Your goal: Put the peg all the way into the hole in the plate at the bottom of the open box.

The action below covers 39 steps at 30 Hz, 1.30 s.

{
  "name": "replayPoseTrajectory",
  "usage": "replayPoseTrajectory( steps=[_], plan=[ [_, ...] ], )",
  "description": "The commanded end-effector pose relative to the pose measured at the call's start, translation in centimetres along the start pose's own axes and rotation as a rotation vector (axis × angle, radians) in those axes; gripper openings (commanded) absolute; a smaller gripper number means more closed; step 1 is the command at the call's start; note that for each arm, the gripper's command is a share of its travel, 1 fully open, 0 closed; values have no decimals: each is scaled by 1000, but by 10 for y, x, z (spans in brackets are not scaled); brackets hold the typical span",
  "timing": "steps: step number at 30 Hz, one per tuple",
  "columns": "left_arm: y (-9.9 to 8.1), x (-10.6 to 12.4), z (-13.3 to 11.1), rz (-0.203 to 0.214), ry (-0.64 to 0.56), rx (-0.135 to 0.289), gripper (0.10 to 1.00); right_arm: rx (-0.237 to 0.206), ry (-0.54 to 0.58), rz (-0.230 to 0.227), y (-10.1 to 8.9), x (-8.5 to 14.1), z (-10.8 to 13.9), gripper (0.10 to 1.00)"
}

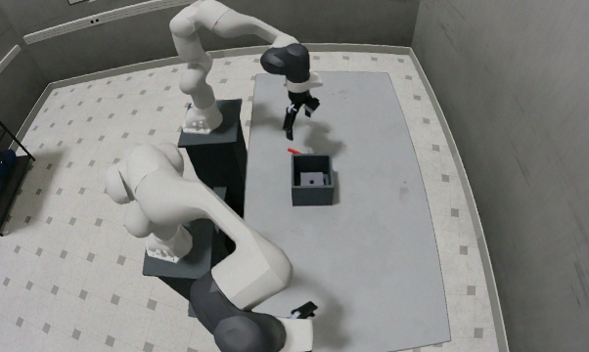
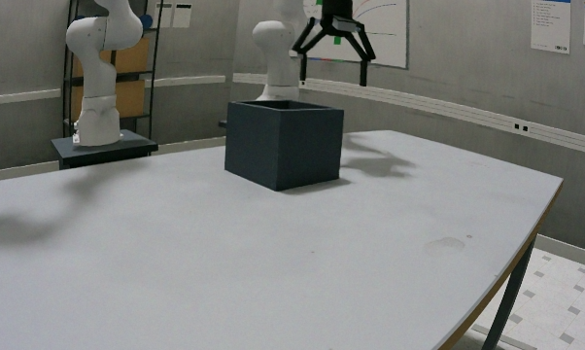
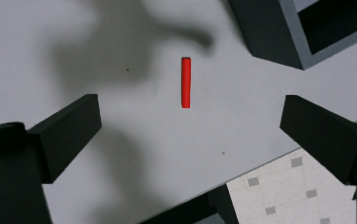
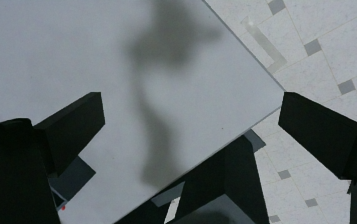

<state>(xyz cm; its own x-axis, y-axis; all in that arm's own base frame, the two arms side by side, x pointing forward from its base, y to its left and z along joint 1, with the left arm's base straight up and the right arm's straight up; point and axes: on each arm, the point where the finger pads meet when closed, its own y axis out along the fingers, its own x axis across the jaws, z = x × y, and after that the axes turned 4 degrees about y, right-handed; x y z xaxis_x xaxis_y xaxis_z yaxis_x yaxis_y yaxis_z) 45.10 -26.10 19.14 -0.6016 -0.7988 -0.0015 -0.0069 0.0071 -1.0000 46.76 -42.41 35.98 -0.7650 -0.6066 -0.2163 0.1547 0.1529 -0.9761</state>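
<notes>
The peg (image 1: pixel 294 151) (image 3: pixel 186 83) (image 4: pixel 63 207) lies flat, its long axis crosswise to the released left claw's (image 1: pixel 299 125) (image 2: pixel 332 82) (image 3: pixel 191 111) spread; the right claw (image 1: pixel 304 311) (image 4: pixel 191 108) is released too.

The left arm (image 1: pixel 236 24) (image 2: pixel 279 58) and right arm (image 1: pixel 177 198) (image 2: pixel 98 73) have rounded, off-white casings; charcoal wrists meet the left pincer (image 1: pixel 299 124) (image 2: pixel 333 83) (image 3: pixel 191 111) and right pincer (image 1: pixel 304 310) (image 4: pixel 191 108), black and angular.

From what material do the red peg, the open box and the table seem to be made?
Red peg: perhaps painted wood or plastic; its colour is even, without visible grain.
Open box: probably matte plastic or painted board; its dark walls show no strong shine.
Table: likely a dull grey laminate over wood, since the edge looks brown.
</notes>
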Motion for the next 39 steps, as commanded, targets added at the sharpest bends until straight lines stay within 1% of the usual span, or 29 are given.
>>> replayPoseTrajectory(
  steps=[1,11,13,14,28,30,31,39],
  plan=[
    [-1,1,2,-2,-11,7,1000,3,99,-10,-6,19,-2,1000],
    [-1,1,2,-2,-11,7,1000,22,244,-29,-22,69,-5,1000],
    [-1,1,2,-2,-11,7,1000,22,244,-29,-22,69,-5,1000],
    [-1,1,2,-2,-11,7,1000,27,283,-34,-26,82,-6,1000],
    [-1,1,2,-2,-11,7,1000,52,481,-58,-48,148,-18,1000],
    [-1,1,2,-2,-11,7,1000,52,481,-58,-48,148,-18,1000],
    [-1,1,2,-2,-11,7,1000,57,519,-62,-52,160,-22,1000],
    [-1,1,2,-2,-11,7,1000,72,631,-74,-64,196,-33,1000]
  ],
)
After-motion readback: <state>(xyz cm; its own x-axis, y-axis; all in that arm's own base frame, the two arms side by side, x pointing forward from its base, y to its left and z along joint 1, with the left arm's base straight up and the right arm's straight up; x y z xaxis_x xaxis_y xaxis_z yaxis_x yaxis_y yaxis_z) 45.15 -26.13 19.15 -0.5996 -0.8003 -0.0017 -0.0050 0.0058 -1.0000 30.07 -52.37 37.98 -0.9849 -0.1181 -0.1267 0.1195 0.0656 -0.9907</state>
